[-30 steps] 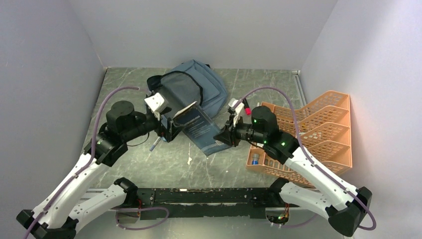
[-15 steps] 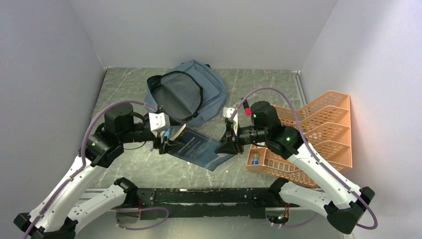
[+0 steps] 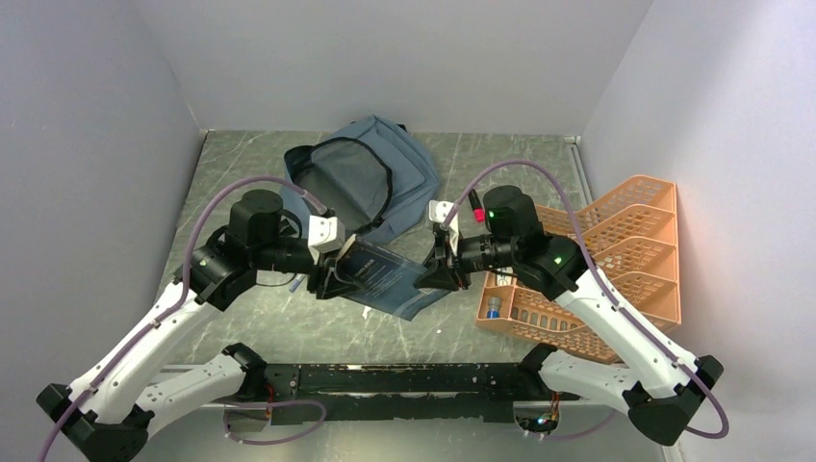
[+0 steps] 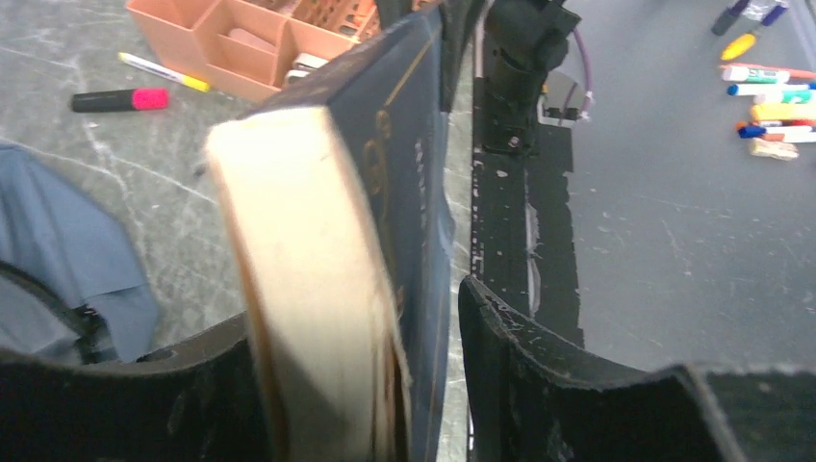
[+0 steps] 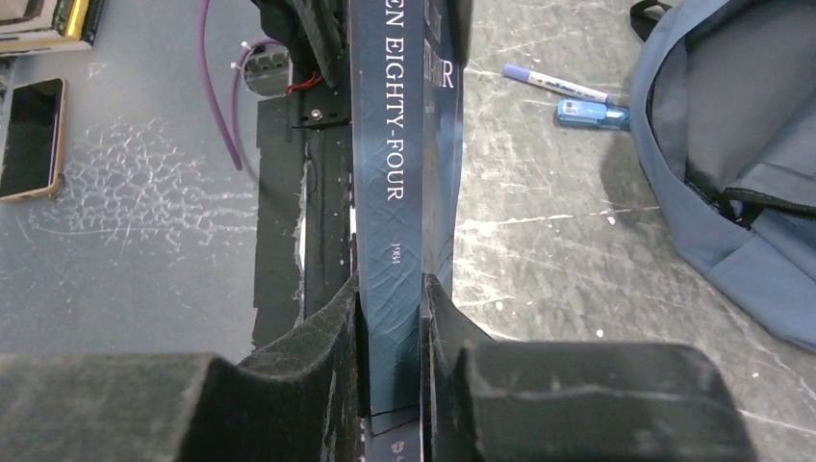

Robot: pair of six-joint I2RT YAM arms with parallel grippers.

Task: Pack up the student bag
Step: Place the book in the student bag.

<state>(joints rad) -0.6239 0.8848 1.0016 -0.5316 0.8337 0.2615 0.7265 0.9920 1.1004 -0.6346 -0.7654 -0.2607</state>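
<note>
The student bag (image 3: 370, 178) lies at the back centre with its main zip open; its blue-grey fabric also shows in the wrist views (image 4: 58, 250) (image 5: 731, 144). In front of it a dark blue book (image 3: 385, 279) hangs between both arms. My right gripper (image 3: 430, 272) is shut on the book's spine (image 5: 390, 144), both pads pressed against the covers (image 5: 393, 289). My left gripper (image 3: 332, 279) straddles the opposite page edge (image 4: 327, 241). Its jaws (image 4: 356, 318) stand open, with a narrow gap between one finger and the cover.
An orange mesh tray organiser (image 3: 616, 260) stands at the right, with a small blue item (image 3: 493, 308) in its near end. A purple marker (image 5: 553, 82) and a blue object (image 5: 592, 115) lie on the table near the bag. A black-pink highlighter (image 4: 120, 99) lies by the tray.
The book has come down from a steep tilt near the bag to a flatter pose nearer the front. The left gripper followed it and narrowed its jaws around the page edge.
</note>
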